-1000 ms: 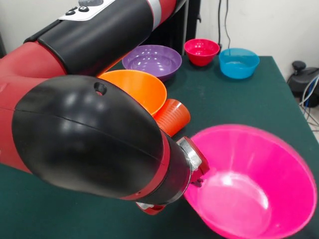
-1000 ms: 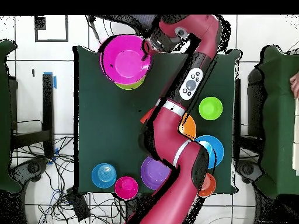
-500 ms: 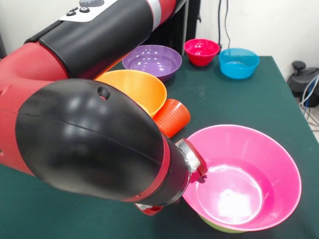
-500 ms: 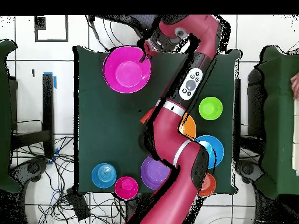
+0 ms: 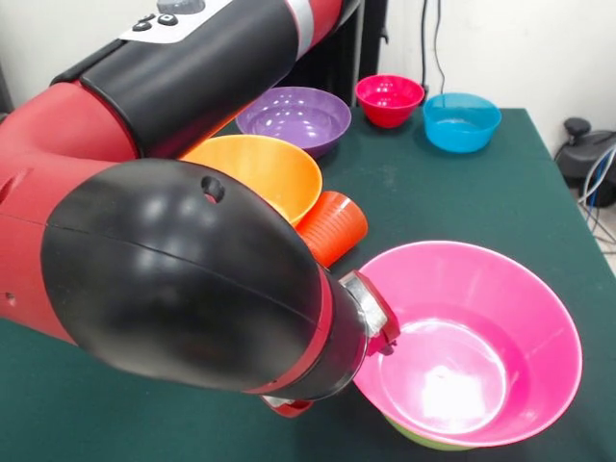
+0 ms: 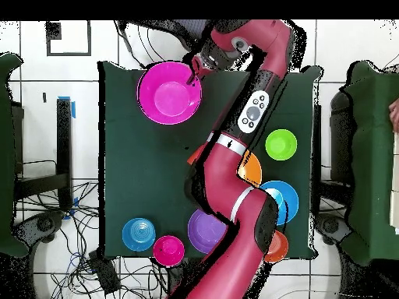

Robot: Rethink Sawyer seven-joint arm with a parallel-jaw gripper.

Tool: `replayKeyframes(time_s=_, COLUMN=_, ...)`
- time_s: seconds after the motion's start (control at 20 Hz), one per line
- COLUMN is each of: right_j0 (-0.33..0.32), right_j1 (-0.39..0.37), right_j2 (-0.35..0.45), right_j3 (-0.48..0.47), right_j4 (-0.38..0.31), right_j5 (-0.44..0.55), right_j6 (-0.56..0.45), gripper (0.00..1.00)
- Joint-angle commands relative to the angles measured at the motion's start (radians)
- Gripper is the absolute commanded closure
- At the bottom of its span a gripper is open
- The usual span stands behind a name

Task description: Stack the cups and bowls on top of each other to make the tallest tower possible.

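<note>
The big pink bowl (image 5: 472,346) sits level on a green bowl (image 5: 423,440) whose rim peeks out below it; this is the tower, near the table's front right. My gripper (image 5: 387,334) is at the pink bowl's left rim, mostly hidden behind my wrist. From overhead the gripper (image 6: 193,74) touches the edge of the pink bowl (image 6: 169,95). The orange-red cup (image 5: 332,226) lies on its side against the large orange bowl (image 5: 265,173). Further back stand the purple bowl (image 5: 294,117), the magenta-red bowl (image 5: 389,98) and the small blue bowl (image 5: 461,120).
My arm fills the left half of the front view. Overhead, a green bowl (image 6: 280,144), a medium blue bowl (image 6: 282,201) and a small orange bowl (image 6: 277,247) sit to the arm's right on the dark green table (image 6: 132,171). A person's hand (image 6: 393,114) shows at the right edge.
A second ago the pink bowl hung tilted at the gripper; it has come down level onto the green bowl. Over the last half second only my arm shifted slightly.
</note>
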Motion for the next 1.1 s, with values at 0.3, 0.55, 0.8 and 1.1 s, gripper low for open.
replayKeyframes(time_s=0.3, right_j0=0.029, right_j1=-0.037, right_j2=-0.140, right_j3=-0.087, right_j4=-0.149, right_j5=0.043, right_j6=-0.346, gripper=0.00)
replayKeyframes(time_s=0.55, right_j0=0.033, right_j1=-0.077, right_j2=-0.125, right_j3=-0.084, right_j4=-0.217, right_j5=0.035, right_j6=-0.383, gripper=0.00)
replayKeyframes(time_s=0.8, right_j0=0.035, right_j1=-0.091, right_j2=-0.092, right_j3=-0.088, right_j4=-0.259, right_j5=0.064, right_j6=-0.376, gripper=0.00)
replayKeyframes(time_s=1.1, right_j0=0.036, right_j1=-0.109, right_j2=-0.051, right_j3=-0.097, right_j4=-0.285, right_j5=0.154, right_j6=-0.313, gripper=0.00)
